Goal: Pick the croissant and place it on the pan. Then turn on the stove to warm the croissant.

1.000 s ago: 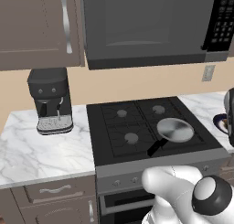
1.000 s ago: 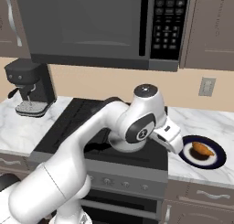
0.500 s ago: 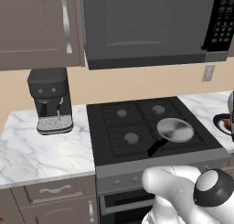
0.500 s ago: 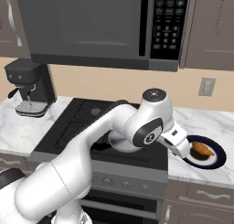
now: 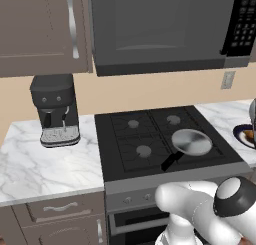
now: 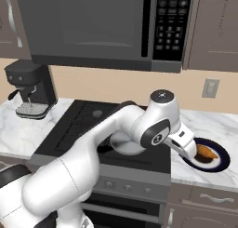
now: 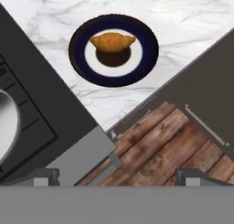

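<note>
The croissant point(image 7: 113, 41), small and golden-orange, lies on a dark white-centred plate point(image 7: 78, 58) on the marble counter to the right of the stove point(image 6: 88, 124). My gripper point(image 7: 119, 176) hangs open and empty above the counter's front edge, short of the plate, with the croissant far ahead of the fingertips point(image 7: 46, 174). From the right base view the hand point(image 6: 184, 145) hovers at the plate's point(image 6: 224, 163) left rim, beside the croissant point(image 6: 206, 153). The silver pan point(image 5: 191, 141) with its black handle sits on the stove's point(image 5: 150, 134) front right burner, partly hidden by my arm in the right base view.
A black coffee machine point(image 5: 52, 111) stands on the left counter. A microwave point(image 6: 107, 27) hangs over the stove. Below the counter edge the hand view shows cabinet fronts point(image 7: 205, 90) and wooden floor point(image 7: 160, 145). A wall outlet point(image 6: 210, 88) is behind the plate.
My hand has swung right from the stove's right edge to the plate's left rim. Croissant, plate and pan have not moved. The jaws stayed open.
</note>
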Robot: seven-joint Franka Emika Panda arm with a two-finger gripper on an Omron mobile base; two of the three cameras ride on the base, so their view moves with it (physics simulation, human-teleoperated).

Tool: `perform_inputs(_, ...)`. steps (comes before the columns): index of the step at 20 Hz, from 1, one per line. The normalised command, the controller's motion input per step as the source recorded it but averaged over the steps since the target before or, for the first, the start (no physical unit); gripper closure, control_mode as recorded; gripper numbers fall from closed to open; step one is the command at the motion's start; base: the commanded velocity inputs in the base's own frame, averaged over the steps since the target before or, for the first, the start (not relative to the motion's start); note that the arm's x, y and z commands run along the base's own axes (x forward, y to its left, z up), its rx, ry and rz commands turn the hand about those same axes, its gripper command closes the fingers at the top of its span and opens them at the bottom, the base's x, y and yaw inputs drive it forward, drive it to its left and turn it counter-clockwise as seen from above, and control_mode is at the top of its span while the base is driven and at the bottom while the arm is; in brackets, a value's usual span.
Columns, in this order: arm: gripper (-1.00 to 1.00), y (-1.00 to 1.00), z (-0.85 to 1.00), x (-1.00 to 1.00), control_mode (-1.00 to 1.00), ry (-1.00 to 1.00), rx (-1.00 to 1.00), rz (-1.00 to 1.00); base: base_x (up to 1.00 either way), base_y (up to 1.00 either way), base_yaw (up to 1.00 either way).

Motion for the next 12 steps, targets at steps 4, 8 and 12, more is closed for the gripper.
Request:
perform_inputs(4, -1.0, -0.13, -0.09, 0.04, -1.0, 0.0, 0.0, 0.01, 0.0, 0.0, 0.0)
perform_inputs(8, -1.0, -0.09, -0.2, 0.04, -1.0, 0.0, 0.0, 0.07, 0.0, 0.0, 0.0)
perform_inputs(12, -1.0, -0.09, -0.25, 0.06, -1.0, 0.0, 0.0, 0.14, 0.0, 0.0, 0.0)
